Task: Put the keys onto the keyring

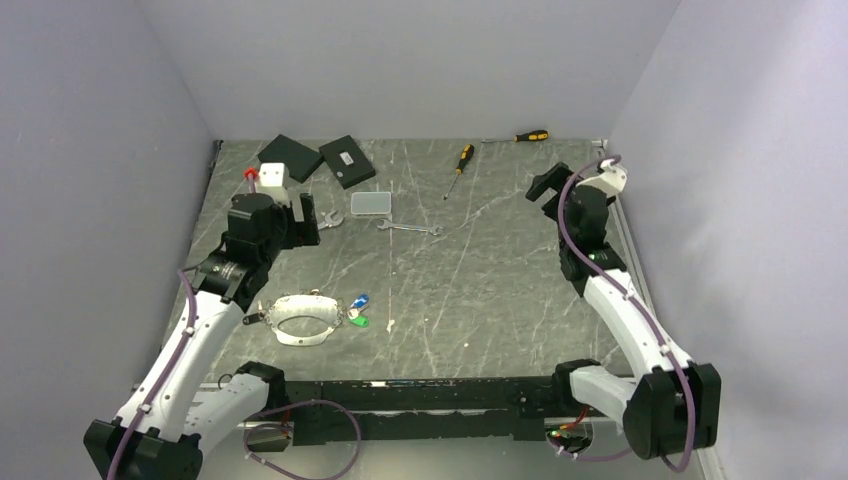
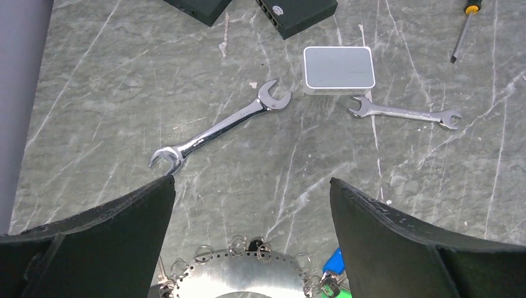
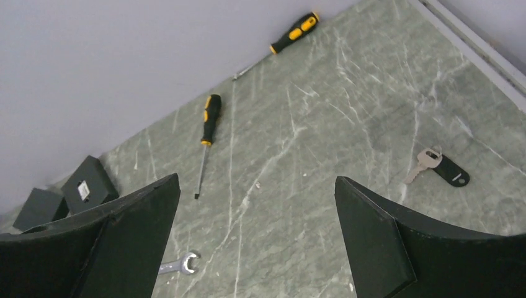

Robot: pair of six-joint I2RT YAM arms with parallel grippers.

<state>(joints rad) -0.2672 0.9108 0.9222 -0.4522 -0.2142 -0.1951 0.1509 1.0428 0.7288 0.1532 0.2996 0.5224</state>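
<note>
Our left hand (image 2: 251, 185) wide, keyring (image 2: 239, 273) beneath it toward wrist; right hand (image 3: 257, 183) wide, tagged key (image 3: 437, 167) lying off to its right. Key light, flat, slippery; we'd pinch tag.

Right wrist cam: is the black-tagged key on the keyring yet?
No, the black-tagged key lies by itself on the table, with no wire loop through it or near it in that view.

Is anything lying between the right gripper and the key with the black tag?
Nothing visible does. The right gripper is open above the table; the key with the black tag lies alone, and the screwdrivers are on the other side.
</note>
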